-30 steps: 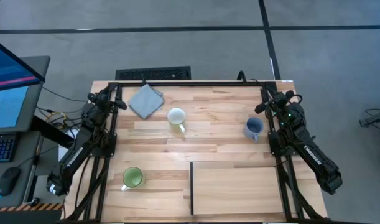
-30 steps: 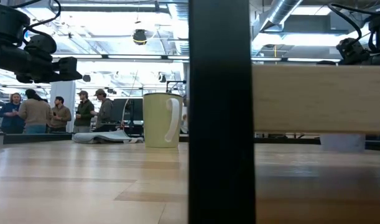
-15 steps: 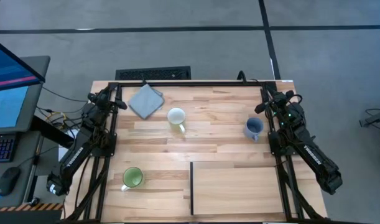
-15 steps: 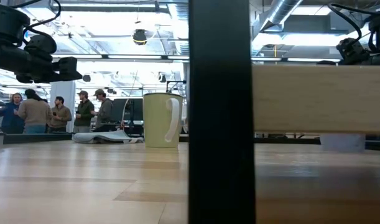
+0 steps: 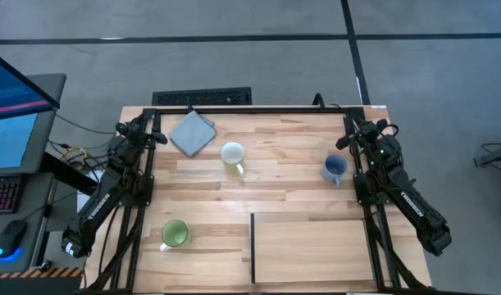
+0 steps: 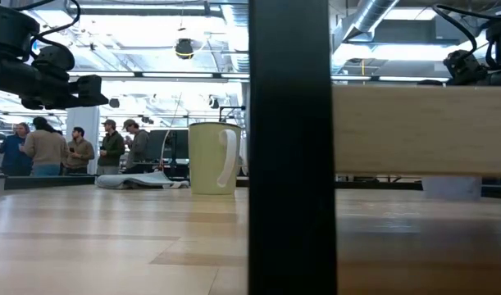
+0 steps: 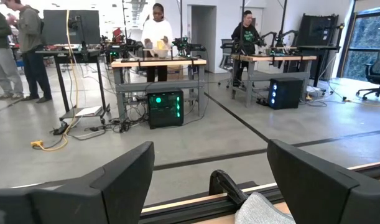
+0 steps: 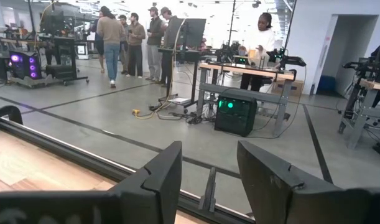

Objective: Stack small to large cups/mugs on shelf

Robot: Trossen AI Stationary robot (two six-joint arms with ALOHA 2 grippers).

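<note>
Planked table (image 5: 275,192) holds three scattered mugs; both grippers, left (image 7: 208,180) and right (image 8: 209,180), gape empty, so a misjudged size order risks toppling on the shelf (image 5: 311,246).

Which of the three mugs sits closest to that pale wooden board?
The blue-grey mug, just beyond the shelf's far edge near the right arm; the cream and green mugs stand farther away.
</note>
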